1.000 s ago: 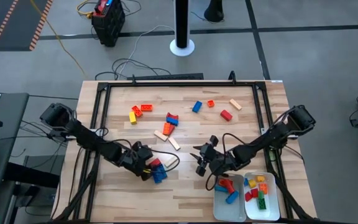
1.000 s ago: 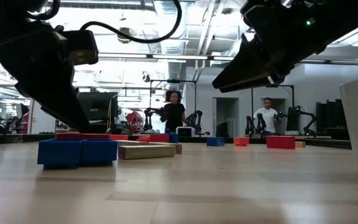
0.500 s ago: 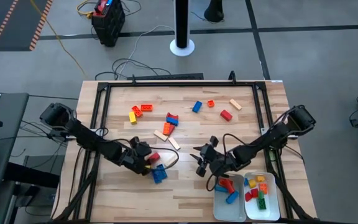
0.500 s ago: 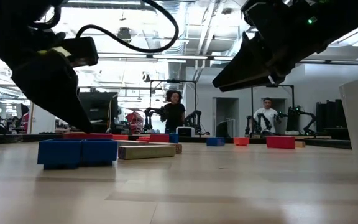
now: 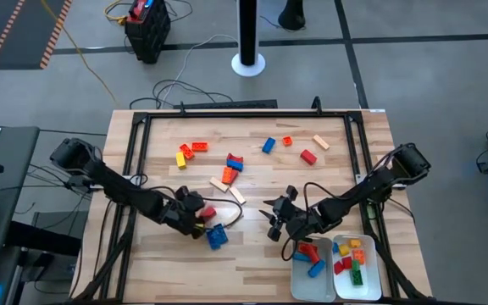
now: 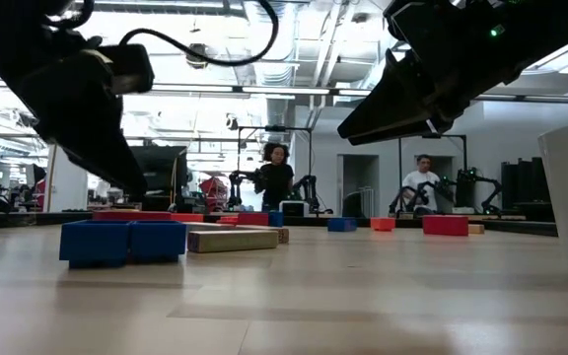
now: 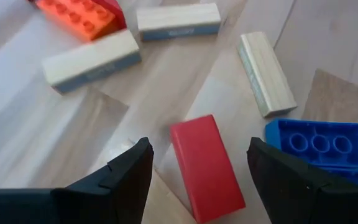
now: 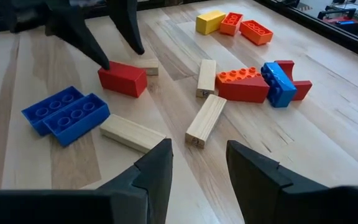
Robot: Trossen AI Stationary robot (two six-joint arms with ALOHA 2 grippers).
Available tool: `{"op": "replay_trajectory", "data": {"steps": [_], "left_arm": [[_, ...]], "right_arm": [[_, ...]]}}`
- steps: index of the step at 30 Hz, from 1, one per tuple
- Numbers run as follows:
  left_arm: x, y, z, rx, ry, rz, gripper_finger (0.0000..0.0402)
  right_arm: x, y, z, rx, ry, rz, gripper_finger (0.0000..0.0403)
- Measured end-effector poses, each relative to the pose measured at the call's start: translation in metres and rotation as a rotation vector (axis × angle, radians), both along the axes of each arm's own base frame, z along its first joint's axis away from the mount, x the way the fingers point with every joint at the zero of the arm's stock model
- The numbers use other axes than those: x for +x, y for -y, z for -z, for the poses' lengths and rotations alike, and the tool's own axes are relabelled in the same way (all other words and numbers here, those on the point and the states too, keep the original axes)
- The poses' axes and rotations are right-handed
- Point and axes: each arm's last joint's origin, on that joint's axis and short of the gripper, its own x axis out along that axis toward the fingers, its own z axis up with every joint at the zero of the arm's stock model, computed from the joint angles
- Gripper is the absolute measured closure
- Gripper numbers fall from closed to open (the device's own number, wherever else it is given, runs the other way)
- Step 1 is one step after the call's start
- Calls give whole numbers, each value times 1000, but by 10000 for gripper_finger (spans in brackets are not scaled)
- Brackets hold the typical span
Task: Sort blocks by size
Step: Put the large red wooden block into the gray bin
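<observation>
Back and to the left pulls the left gripper (image 5: 200,213), uncovering the red block (image 7: 205,167), which lies free on the table (image 5: 252,254) between its spread fingers. Just right sits a blue block (image 5: 217,237). Near the trays (image 5: 333,284), the right gripper (image 5: 274,222) waits, fingers apart and empty.

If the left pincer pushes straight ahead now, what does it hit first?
Probably the red block, lying between the open left pincer's fingertips on the table; the tan blocks lie farther on.
</observation>
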Motion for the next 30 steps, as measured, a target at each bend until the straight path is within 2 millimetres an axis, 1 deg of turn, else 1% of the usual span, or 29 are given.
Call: {"op": "replay_trajectory", "data": {"steps": [7, 12, 14, 16, 21, 22, 24, 27, 30], "left_arm": [[9, 4, 26, 6, -60, -12, 152], [11, 4, 38, 20, -102, -19, 154], [11, 4, 39, 25, -104, -13, 165], [11, 4, 38, 33, -106, -1, 186], [11, 4, 37, 57, -115, 36, 269], [11, 4, 36, 61, -116, 40, 278], [11, 4, 36, 77, -121, 55, 278], [8, 1, 30, 116, -120, 73, 278], [7, -1, 13, 157, -49, 64, 278]], "right_arm": [[0, 0, 0, 0, 0, 0, 223], [0, 0, 0, -1, -1, -1, 223], [0, 0, 0, -1, -2, -1, 223], [0, 0, 0, -1, -2, -1, 223], [0, 0, 0, -4, -5, -2, 223], [0, 0, 0, -5, -7, -2, 223], [-1, 0, 1, -8, -15, -4, 223], [-2, 0, 2, -11, -27, -8, 223], [-2, -1, 2, -15, -29, -16, 223]]}}
